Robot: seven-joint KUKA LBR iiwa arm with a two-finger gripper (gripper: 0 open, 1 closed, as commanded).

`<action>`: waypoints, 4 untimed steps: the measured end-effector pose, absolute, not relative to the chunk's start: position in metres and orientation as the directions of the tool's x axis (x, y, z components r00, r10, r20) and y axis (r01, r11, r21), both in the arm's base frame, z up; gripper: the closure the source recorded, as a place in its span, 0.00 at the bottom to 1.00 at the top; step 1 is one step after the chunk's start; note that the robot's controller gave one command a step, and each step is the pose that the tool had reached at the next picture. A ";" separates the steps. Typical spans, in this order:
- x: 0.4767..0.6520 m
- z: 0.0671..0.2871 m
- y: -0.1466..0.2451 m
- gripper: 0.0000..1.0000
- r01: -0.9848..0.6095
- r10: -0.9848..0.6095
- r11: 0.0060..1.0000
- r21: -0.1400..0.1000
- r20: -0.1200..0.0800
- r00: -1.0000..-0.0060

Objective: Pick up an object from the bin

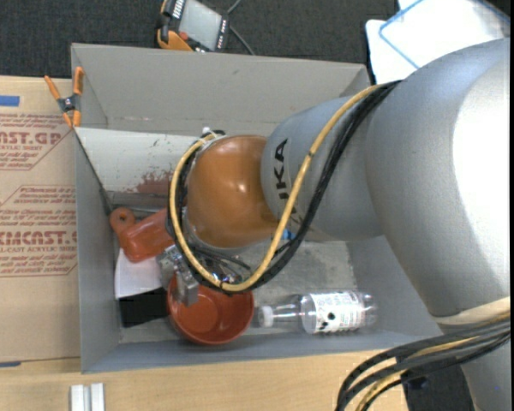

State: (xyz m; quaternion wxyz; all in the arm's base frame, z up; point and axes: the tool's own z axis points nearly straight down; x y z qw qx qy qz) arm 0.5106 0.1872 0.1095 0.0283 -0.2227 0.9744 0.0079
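Observation:
My gripper [185, 288] hangs low at the bin's front left, under the arm's wrist. It sits right at the left rim of a red round bowl [212, 318] that lies against the front wall. Whether it holds the rim I cannot tell. Just left of it lies a flat box [140, 291], white on top and black at the front. Behind that, an orange-red plastic piece with a knob [137, 233] rests near the left wall.
A clear plastic bottle with a white label [324, 312] lies on its side along the front wall, right of the bowl. The arm and its wrist cover hide the middle and right of the bin.

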 end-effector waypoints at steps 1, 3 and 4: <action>0.546 0.221 0.207 1.00 -0.491 -0.490 0.871 -0.004 -0.079 -0.868; 0.534 0.175 0.224 1.00 -0.459 -0.458 0.888 0.003 -0.070 -0.886; 0.534 0.180 0.218 1.00 -0.575 -0.574 0.818 -0.009 -0.073 -0.816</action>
